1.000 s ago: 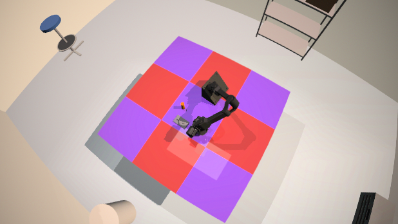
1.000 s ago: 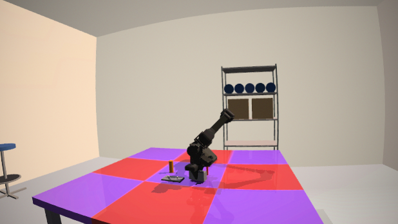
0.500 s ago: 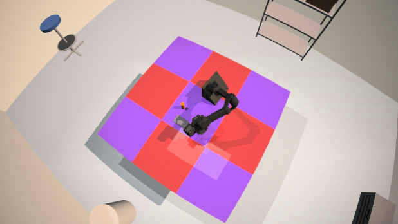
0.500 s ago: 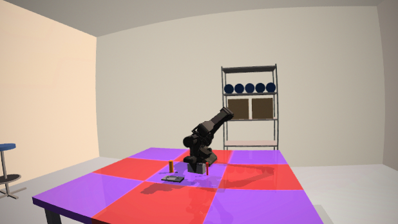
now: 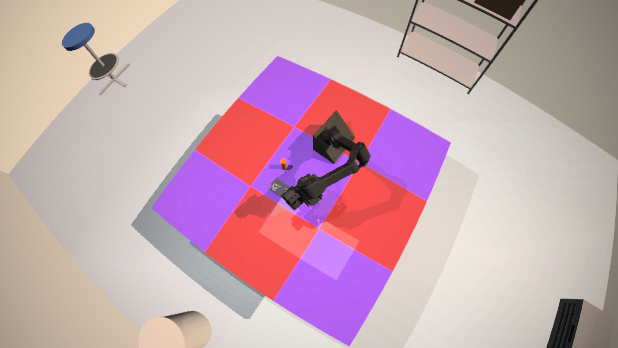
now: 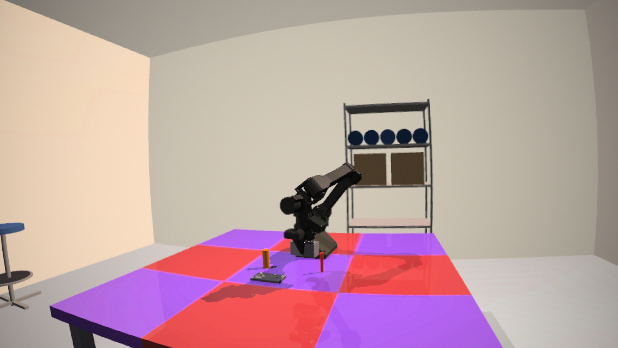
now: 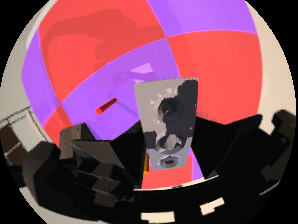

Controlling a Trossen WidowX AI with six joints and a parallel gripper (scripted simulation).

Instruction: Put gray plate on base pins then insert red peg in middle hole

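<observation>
Gripper (image 6: 311, 248) clenched on gray plate (image 7: 168, 123), lifted above counter (image 6: 400, 300). Red peg (image 6: 321, 261) upright; base (image 6: 268, 277) flat nearby.

We see a red-and-purple checkered table (image 6: 400, 320) carrying the base (image 6: 268, 277), an upright orange cylinder (image 6: 266, 258) and a standing red peg (image 6: 321, 261).

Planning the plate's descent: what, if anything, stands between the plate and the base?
Nothing visible does. The gripper holds the plate above the table, near the base. The orange cylinder stands behind the base and the peg off to the other side, neither in between.
</observation>
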